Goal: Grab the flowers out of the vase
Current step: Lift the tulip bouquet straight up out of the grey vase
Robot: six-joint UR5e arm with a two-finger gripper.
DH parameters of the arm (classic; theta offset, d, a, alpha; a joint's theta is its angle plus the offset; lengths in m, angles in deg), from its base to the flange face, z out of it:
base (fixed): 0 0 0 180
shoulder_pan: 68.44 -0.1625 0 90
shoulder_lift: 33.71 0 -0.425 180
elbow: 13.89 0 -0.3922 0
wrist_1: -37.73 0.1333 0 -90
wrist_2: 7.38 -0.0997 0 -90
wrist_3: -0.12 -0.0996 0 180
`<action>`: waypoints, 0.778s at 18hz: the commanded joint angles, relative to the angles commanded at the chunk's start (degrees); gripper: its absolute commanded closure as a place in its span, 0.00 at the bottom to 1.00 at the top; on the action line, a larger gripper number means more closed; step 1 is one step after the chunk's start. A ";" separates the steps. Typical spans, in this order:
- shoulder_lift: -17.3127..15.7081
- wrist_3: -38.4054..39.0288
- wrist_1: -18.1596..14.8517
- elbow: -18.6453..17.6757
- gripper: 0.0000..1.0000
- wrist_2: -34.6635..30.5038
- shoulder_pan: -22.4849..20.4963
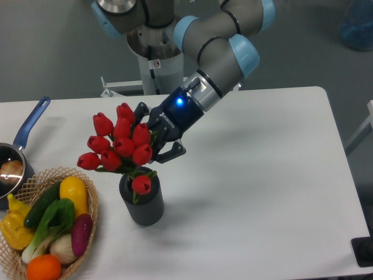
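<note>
The black two-finger gripper (156, 147) on the grey-and-blue arm is pinched on the green stems just behind the bunch of red tulip buds (119, 146). The bunch sits above the mouth of the short dark grey vase (141, 201), which stands upright on the white table (262, 192) just beside the wicker basket of vegetables (49, 227).

One red bud (141, 184) droops low, right at the vase's rim, apart from the rest. How much stem is inside the vase is hidden by the blooms.

Risks, as I judge them: the low bud or a hidden stem may snag on the rim and drag or tip the vase, maybe into the basket. Also the grip is off to the side, so a loose stem could slip free and drop back in.

The bunch's long axis runs diagonally, tilted from upright: the heads point up and to the viewer's left, toward the blue-handled saucepan (20, 149), and the stems run down and right toward the vase mouth.
</note>
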 joint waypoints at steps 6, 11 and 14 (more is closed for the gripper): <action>-2.46 3.26 0.09 0.35 0.51 0.52 -0.79; -3.17 3.35 0.09 0.35 0.54 4.92 -1.32; -4.48 3.61 0.00 0.35 0.54 7.11 -2.28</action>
